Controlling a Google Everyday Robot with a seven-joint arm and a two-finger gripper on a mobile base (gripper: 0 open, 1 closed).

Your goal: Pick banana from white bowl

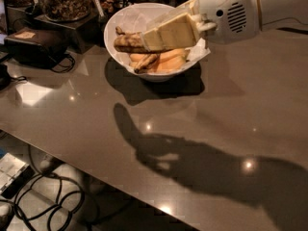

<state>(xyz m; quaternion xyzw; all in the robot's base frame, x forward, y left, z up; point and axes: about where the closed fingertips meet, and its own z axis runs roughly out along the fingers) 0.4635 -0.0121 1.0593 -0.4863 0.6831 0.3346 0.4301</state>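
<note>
The white bowl (118,20) with crumpled paper lining stands at the back middle of the dark table. My gripper (145,41) reaches over it from the right, its cream fingers (173,32) well above the fruit. The short dark-streaked banana (127,43) sticks out level to the left from between the fingertips, and the fingers are shut on it well above the rim. Under it in the bowl lie a longer brown-streaked banana with a thin stem (147,61) and smooth orange-yellow fruits (169,63).
The brown glossy table (144,143) runs to a front-left edge, with cables on the floor (43,201) below. A black case (36,44) and a jar of nuts on a stand (62,1) sit left of the bowl.
</note>
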